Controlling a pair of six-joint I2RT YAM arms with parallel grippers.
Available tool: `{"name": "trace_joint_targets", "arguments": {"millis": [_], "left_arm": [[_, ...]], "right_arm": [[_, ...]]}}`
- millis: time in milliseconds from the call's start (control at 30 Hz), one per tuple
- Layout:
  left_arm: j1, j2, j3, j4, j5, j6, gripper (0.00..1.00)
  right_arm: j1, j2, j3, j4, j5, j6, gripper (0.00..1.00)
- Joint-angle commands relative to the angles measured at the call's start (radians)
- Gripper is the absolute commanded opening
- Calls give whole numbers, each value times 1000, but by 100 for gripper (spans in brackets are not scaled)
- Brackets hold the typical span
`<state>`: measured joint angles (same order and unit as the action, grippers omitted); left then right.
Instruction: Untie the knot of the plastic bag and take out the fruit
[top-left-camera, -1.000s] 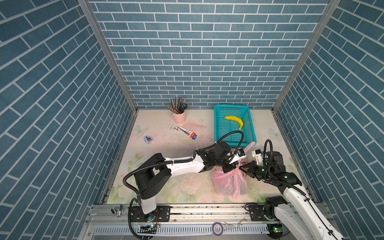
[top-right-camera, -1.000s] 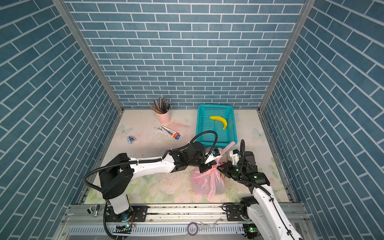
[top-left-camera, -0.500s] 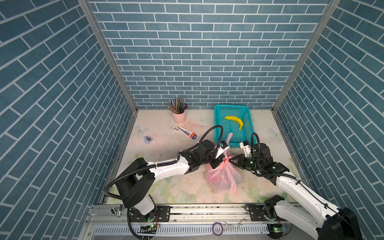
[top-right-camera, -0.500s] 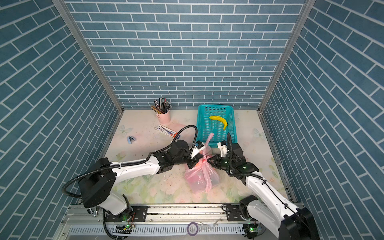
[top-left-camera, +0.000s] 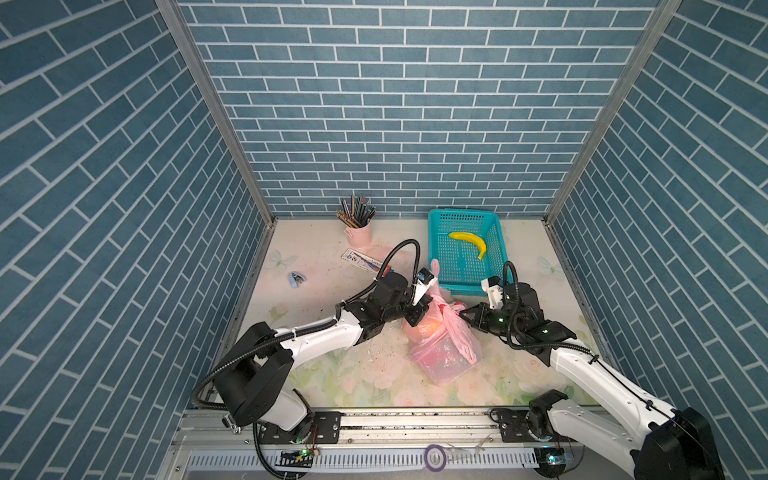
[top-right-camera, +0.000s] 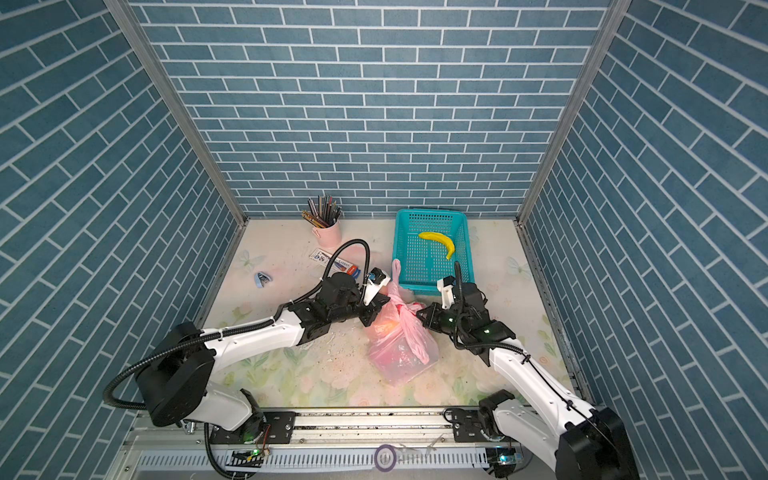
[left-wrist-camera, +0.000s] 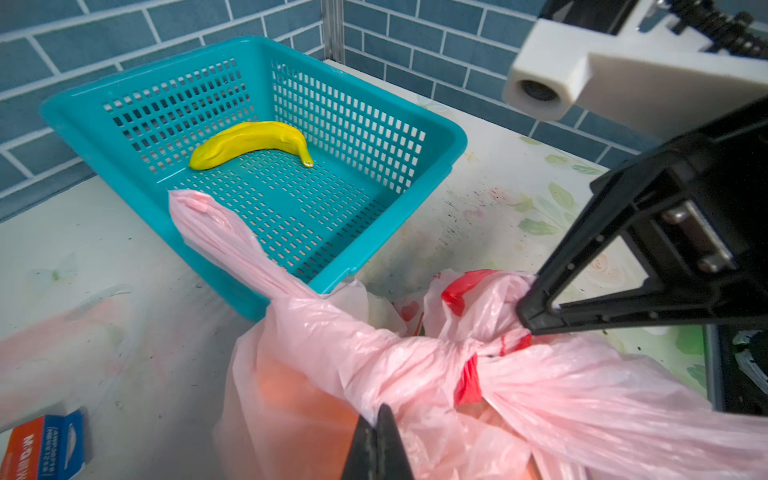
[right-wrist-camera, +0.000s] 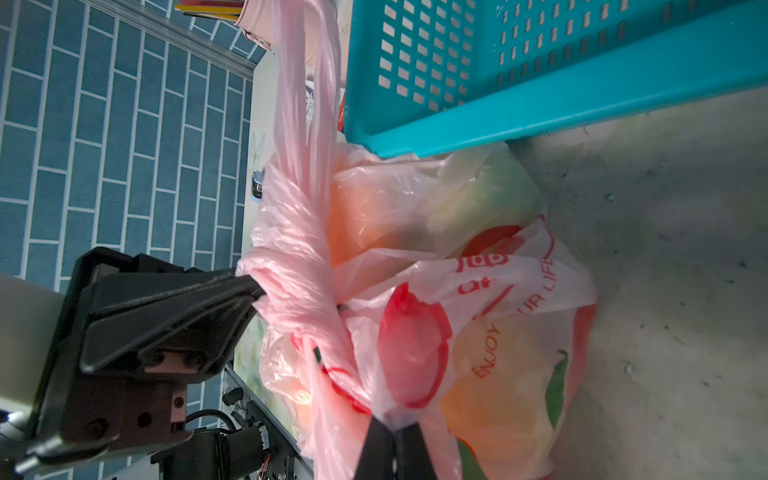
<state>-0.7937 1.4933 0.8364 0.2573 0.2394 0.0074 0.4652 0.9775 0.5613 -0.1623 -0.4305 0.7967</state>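
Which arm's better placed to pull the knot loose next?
Probably right: the right gripper is shut on a loose tail beside the knot. The left gripper, shut on the plastic bag, anchors it.

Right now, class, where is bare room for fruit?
Bare: between pencil cup and stapler; between basket and right wall; in front of the plastic bag. Crowded: at the knot, between left end effector and right end effector.

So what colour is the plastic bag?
The plastic bag is see-through pink with red pictures, best seen in the right wrist view.
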Motion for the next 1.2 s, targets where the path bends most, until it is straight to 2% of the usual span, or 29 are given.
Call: {"name": "trace_joint_targets", "arguments": {"millis": [0,167,200,233,300,433,500,633,733,833,1000,1167], "left_arm": [[33,-23,-16,10,-51,-14,0],[37,-37,-19,11,-69,-20,0],[36,-39,-11,10,-60,-24,3],[36,-41,-2,6,-46,-26,13],[32,-44,20,1,-20,-27,24],[16,-35,88,-52,17,-9,28],[12,-15,139,-123,-1,-10,29],[11,14,211,-227,7,-6,34],[10,43,267,-295,50,19,38],[7,88,335,-374,118,59,44],[-4,153,400,-465,157,105,55],[-8,184,407,-496,193,118,55]], "right_arm": [[0,-16,2,-71,72,-34,0],[0,-27,19,-103,102,-39,1],[0,-30,31,-117,104,-45,8],[0,-32,51,-135,107,-61,15],[-1,-37,96,-188,124,-94,25],[0,-54,184,-264,150,-176,38],[0,-57,207,-268,120,-214,42],[8,-24,254,-290,22,-293,43],[28,17,286,-323,-6,-334,43],[54,58,297,-346,-5,-364,43],[81,112,289,-366,3,-391,44],[93,152,268,-374,11,-399,49]]}}
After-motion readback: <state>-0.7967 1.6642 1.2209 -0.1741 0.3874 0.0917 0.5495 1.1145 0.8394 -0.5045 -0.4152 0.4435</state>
